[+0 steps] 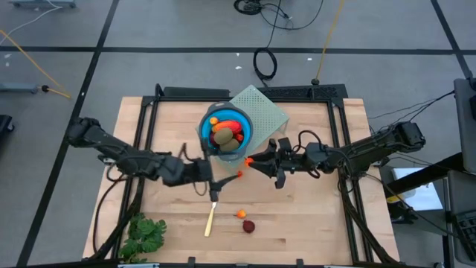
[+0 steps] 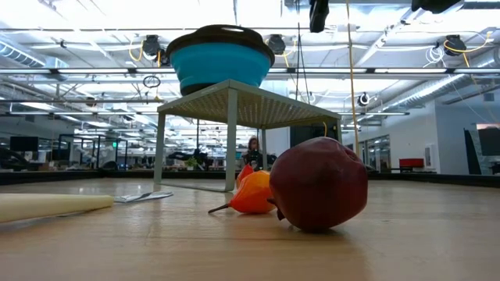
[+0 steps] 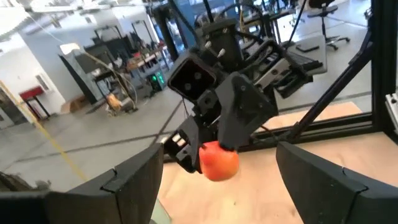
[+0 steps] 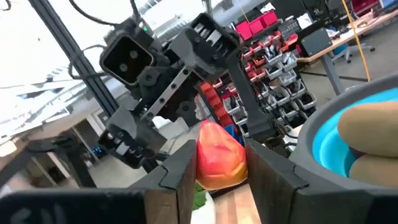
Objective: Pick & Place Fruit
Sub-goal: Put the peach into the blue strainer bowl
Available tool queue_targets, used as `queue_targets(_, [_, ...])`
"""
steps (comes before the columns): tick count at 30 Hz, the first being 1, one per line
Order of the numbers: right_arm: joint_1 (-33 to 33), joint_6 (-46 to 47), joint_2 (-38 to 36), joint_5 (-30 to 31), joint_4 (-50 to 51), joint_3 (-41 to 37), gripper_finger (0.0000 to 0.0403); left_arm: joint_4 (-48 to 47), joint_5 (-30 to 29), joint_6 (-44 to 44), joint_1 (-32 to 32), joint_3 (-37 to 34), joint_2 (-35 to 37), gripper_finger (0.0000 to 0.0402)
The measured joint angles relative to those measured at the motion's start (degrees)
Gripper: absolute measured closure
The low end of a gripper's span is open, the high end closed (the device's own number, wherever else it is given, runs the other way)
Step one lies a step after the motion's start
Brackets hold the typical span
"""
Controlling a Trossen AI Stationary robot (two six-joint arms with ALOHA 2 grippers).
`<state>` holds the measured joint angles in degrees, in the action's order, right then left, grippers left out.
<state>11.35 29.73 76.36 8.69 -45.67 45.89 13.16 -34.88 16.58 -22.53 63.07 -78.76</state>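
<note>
The right gripper [image 4: 219,171] pinches a small orange-red fruit [image 4: 217,155] between its two dark fingers [image 4: 180,171]. Just beside it sits the blue bowl [image 4: 323,146], holding a brown-green oval [image 4: 367,124]. The left arm's gripper [image 4: 205,81] faces it, close behind the fruit.

Big open workshop behind my table: grey floor [image 1: 67,45] with dark seams, cables [image 1: 279,15] trailing on the far side, ceiling strip lights [image 2: 94,47], red parts bins [image 4: 264,31] on shelving.
</note>
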Motion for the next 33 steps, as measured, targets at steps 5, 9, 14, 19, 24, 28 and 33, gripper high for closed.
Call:
queue_targets(5, [0.0, -5.3, 0.0, -1.4, 0.0, 0.0, 0.0284, -5.2, 3.7, -4.7, 2.3, 4.7, -3.7, 0.0089])
queue_targets(9, [0.1, -8.3, 0.0, -1.5, -0.5, 0.0, 0.0284, -7.8, 5.0, -8.1, 3.6, 6.4, -4.7, 0.0089])
queue_targets(14, [0.1, -10.3, 0.0, -1.5, -1.7, 0.0, 0.0284, -7.4, 7.5, -11.1, 4.6, 6.6, -4.6, 0.0089])
queue_targets(19, [0.1, -11.6, 0.0, -1.5, -3.4, 0.0, 0.0284, -7.3, 10.9, -14.3, 6.0, 6.6, -5.1, 0.0089])
queue_targets(24, [0.1, -11.6, 0.0, -1.5, -3.4, 0.0, 0.0284, -7.0, 12.6, -14.2, 7.2, 6.6, -5.4, 0.0089])
queue_targets(28, [0.0, -11.5, 0.0, -1.5, -3.4, 0.0, 0.0284, -7.0, 13.2, -14.8, 7.8, 6.6, -5.9, 0.009])
queue_targets(33, [0.0, -11.4, 0.0, -1.4, -3.8, 0.0, 0.0284, -5.2, 14.3, -14.6, 8.4, 6.6, -7.2, 0.009])
